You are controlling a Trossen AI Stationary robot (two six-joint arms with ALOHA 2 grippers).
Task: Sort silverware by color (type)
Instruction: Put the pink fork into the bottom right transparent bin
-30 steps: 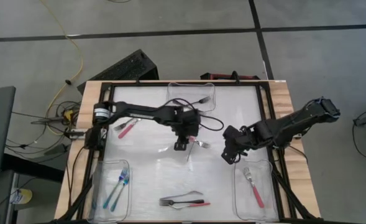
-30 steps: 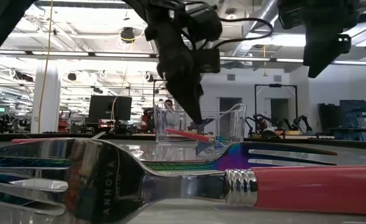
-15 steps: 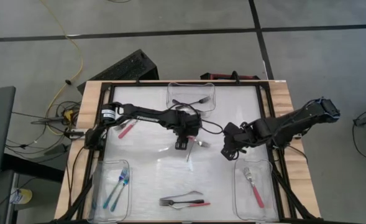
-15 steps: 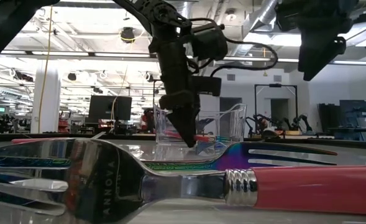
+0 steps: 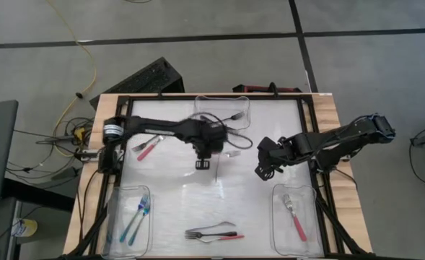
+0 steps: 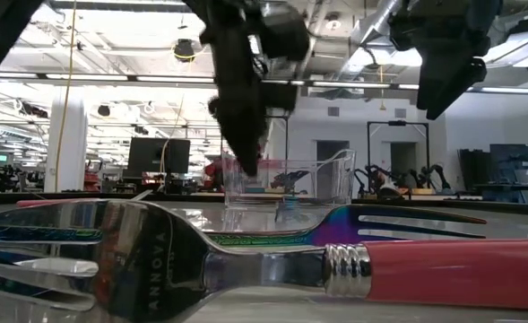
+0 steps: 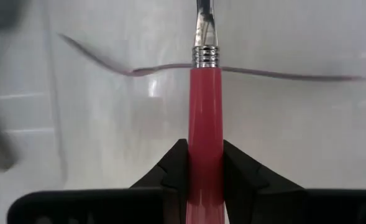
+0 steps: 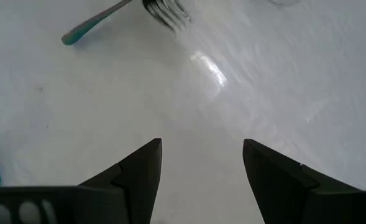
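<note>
My left gripper point(image 5: 202, 162) is over the table's middle, shut on a pink-handled utensil point(image 7: 205, 99) with a silver neck. Its silver head point(image 5: 231, 153) points toward the table's right. My right gripper point(image 5: 261, 170) hovers open and empty right of centre, and its wrist view point(image 8: 201, 155) shows bare table between the fingers. A pink-handled piece point(image 5: 148, 149) lies flat at the far left. Two or three forks point(image 5: 212, 233), one of them pink-handled, lie together at the near middle; they fill the low view's foreground point(image 6: 246, 260). My left gripper pinches the pink handle point(image 7: 205, 163) between its two fingers point(image 7: 173, 171), one on each side. The handle runs on past the fingertips in line with them to the silver collar point(image 7: 206, 56). The fingertips point(image 6: 243, 166) are well above the table in the low view.
A clear bin point(image 5: 223, 110) at the far middle holds a dark fork. A near-left bin point(image 5: 129, 215) holds blue-handled forks. A near-right bin point(image 5: 296, 217) holds a pink-handled fork. A dark cable trails from the left wrist across the table. A teal-handled fork point(image 8: 99, 23) shows ahead of my right gripper.
My left gripper went down onto the pink-handled utensil on the table, took hold of its handle, and has risen a little toward the table's far left, carrying it off the table. My right gripper has drifted slightly toward the far edge and is still open.
</note>
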